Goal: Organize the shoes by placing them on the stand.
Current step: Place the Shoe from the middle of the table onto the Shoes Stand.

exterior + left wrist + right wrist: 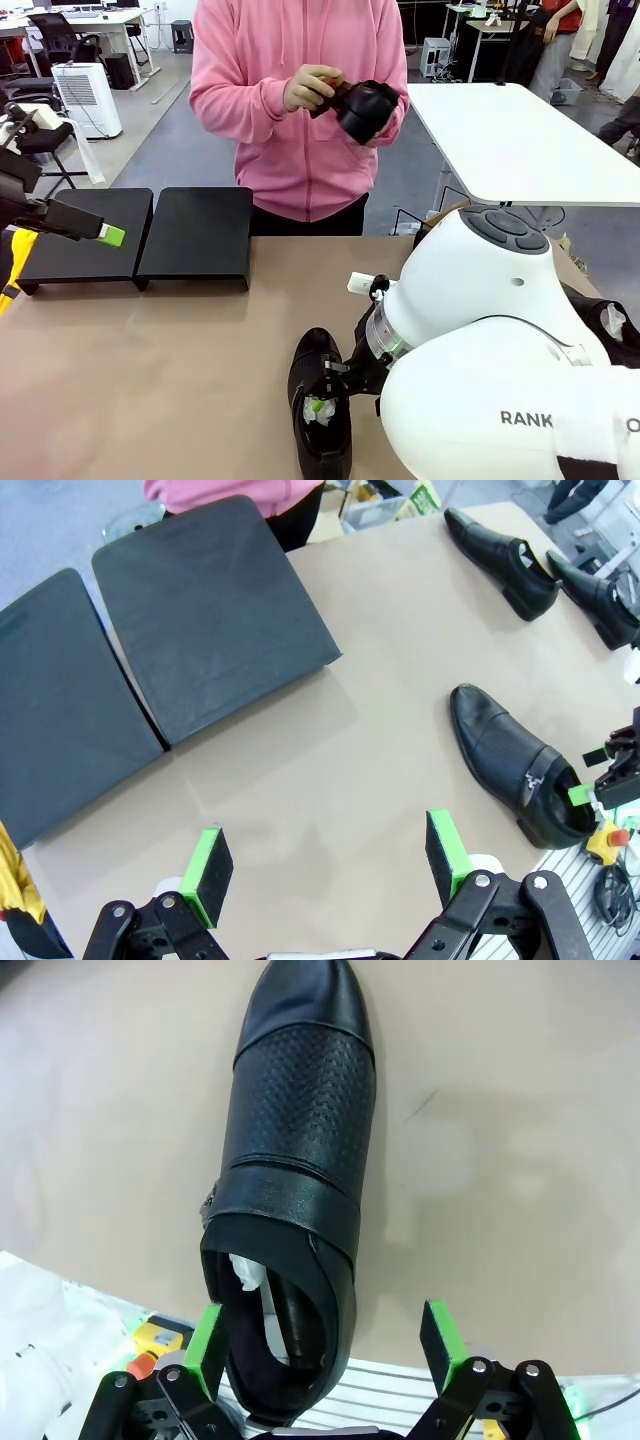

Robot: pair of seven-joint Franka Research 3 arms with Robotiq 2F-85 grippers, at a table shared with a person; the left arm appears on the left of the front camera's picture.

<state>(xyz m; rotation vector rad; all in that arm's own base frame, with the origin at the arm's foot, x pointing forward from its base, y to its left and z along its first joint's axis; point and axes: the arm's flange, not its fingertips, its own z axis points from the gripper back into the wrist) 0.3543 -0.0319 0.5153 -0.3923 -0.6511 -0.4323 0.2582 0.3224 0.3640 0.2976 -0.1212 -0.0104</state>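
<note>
1. Brown-papered table carries the stand, bare: nothing placed yet.
2. One shoe lies on the table near the robot; two more shoes lie farther off.
3. Right gripper gapes around its heel; left gripper hovers wide, empty.

black perforated shoe, black stand, pink hoodie

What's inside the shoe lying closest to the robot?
White paper stuffing shows in the opening of the shoe, against one side. Farther in toward the toe, the leather upper covers the inside, so that part cannot be seen.
</note>
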